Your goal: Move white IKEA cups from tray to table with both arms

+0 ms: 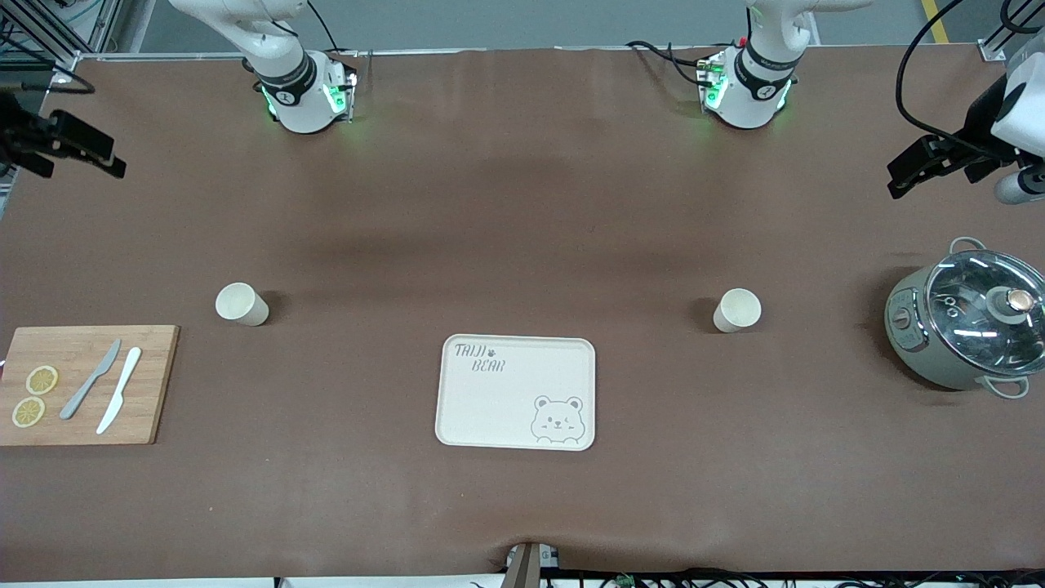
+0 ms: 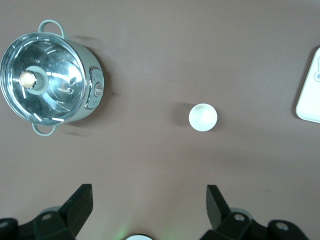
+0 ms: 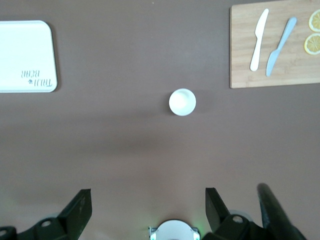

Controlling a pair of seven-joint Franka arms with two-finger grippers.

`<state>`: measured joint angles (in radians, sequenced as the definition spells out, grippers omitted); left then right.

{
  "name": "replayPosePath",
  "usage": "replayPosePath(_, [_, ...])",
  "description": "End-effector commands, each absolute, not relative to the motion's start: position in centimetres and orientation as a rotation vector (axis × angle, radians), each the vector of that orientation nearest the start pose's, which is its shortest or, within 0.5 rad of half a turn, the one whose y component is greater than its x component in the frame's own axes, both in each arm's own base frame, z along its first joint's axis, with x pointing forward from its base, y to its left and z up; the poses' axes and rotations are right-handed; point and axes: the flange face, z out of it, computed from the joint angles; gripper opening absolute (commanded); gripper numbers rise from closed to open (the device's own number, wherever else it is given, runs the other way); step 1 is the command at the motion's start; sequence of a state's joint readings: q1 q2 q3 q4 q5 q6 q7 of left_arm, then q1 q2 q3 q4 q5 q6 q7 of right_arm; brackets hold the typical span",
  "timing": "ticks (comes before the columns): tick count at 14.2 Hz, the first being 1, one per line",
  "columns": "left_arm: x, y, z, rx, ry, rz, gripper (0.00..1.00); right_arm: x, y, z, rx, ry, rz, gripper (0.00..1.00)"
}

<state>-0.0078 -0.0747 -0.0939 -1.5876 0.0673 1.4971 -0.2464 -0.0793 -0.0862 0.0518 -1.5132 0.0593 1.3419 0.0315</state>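
Two white IKEA cups stand upright on the brown table, both a little farther from the front camera than the bear-print tray [image 1: 506, 404]. One cup [image 1: 242, 304] [image 3: 182, 101] is toward the right arm's end, the other cup [image 1: 737, 310] [image 2: 203, 117] toward the left arm's end. My right gripper [image 3: 148, 195] hangs high over the bare table near its own base, open and empty, well apart from the first cup. My left gripper [image 2: 149, 192] hangs the same way near the left base, open and empty. Both grippers show in the front view, as do the arm bases.
A wooden cutting board [image 1: 155, 367] [image 3: 245, 50] with two knives and lemon slices lies at the right arm's end. A grey pot with a glass lid [image 1: 967, 327] [image 2: 47, 77] stands at the left arm's end. My black grippers [image 1: 939, 159] [image 1: 65, 143] jut in at both table ends.
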Motion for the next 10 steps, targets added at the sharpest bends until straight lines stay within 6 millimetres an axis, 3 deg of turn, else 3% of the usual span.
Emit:
replayPosePath(1, [51.6,-3.9,65.0,-3.081,-0.148,-0.041,1.0,49.5,-0.6,67.1,-3.102,0.107,0.151,1.0])
replayPosePath(6, [52.2,-4.5,65.7,-3.122,-0.015,-0.105,1.0,50.5,1.4,66.8,-3.111,0.042,0.128,1.0])
replayPosePath(10, [52.4,-4.5,65.6,-3.137,0.05,-0.108,1.0,51.4,0.0,66.1,-3.176,0.078,0.111,1.0])
